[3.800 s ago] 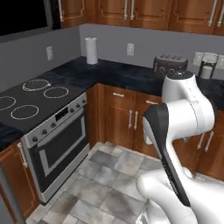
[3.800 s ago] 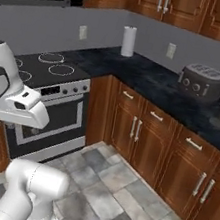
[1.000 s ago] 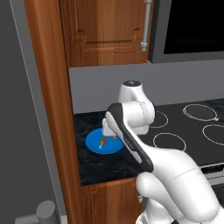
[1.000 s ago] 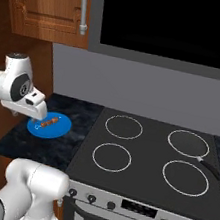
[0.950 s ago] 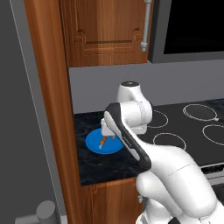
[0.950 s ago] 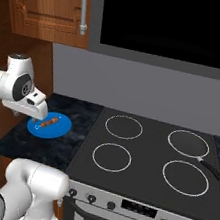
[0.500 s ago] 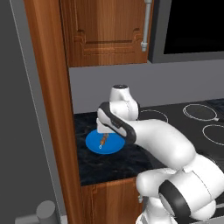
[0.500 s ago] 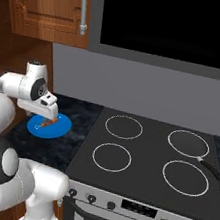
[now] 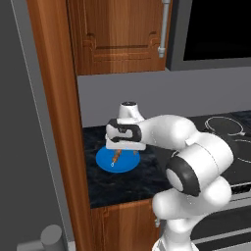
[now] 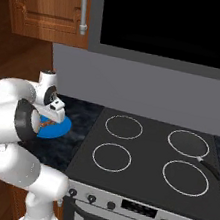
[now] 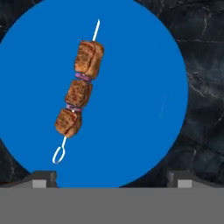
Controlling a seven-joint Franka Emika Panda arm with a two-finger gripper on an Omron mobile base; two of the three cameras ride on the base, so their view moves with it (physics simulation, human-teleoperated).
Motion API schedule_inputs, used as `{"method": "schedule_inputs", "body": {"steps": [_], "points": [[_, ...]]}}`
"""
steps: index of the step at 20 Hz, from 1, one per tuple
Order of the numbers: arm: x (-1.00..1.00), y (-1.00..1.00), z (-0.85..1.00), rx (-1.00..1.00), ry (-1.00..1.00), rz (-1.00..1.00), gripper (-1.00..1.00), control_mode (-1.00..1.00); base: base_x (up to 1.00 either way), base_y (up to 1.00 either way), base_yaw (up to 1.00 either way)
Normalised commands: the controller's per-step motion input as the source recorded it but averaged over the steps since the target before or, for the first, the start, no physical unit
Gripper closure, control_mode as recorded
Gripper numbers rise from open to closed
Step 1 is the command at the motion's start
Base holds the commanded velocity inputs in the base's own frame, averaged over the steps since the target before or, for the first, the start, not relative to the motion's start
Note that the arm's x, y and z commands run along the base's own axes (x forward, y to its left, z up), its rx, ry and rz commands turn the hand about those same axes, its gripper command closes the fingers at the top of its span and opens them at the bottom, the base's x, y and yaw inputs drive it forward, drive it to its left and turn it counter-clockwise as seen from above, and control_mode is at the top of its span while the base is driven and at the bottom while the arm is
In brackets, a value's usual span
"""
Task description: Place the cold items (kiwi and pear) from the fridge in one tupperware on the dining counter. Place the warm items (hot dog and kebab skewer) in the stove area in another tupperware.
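The kebab skewer (image 11: 78,94), three browned meat cubes on a thin metal pin, lies on a round blue plate (image 11: 135,109) on the dark marble counter. My gripper (image 11: 111,180) hangs straight above the plate, open, with nothing between its fingertips (image 11: 43,177). From the left base view the gripper (image 9: 125,153) points down just over the skewer (image 9: 116,157) and plate (image 9: 105,163). The right base view has the gripper (image 10: 49,119) above the plate (image 10: 58,128), left of the stove. The hot dog, kiwi, pear and tupperware are out of view.
A black stove top (image 10: 150,157) with four ring burners lies right of the plate. A tall wooden panel (image 9: 59,122) bounds the counter on the left. Wooden wall cabinets (image 9: 117,34) hang overhead, and a grey wall runs behind the counter.
The base drove from another part of the kitchen to this counter. In the last second the arm bent over and brought the hand down above the plate; the skewer stayed put.
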Motion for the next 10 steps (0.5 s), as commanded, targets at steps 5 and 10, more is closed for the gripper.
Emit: {"method": "schedule_inputs", "body": {"steps": [5, 10], "points": [[0.61, 0.21, -0.43, -0.02, 0.08, -0.08, -1.0, -1.0, 0.0, 0.0, 0.0], [0.48, 0.2, -0.36, -0.02, 0.02, -0.05, -1.0, -1.0, 0.0, 0.0, 0.0]]}}
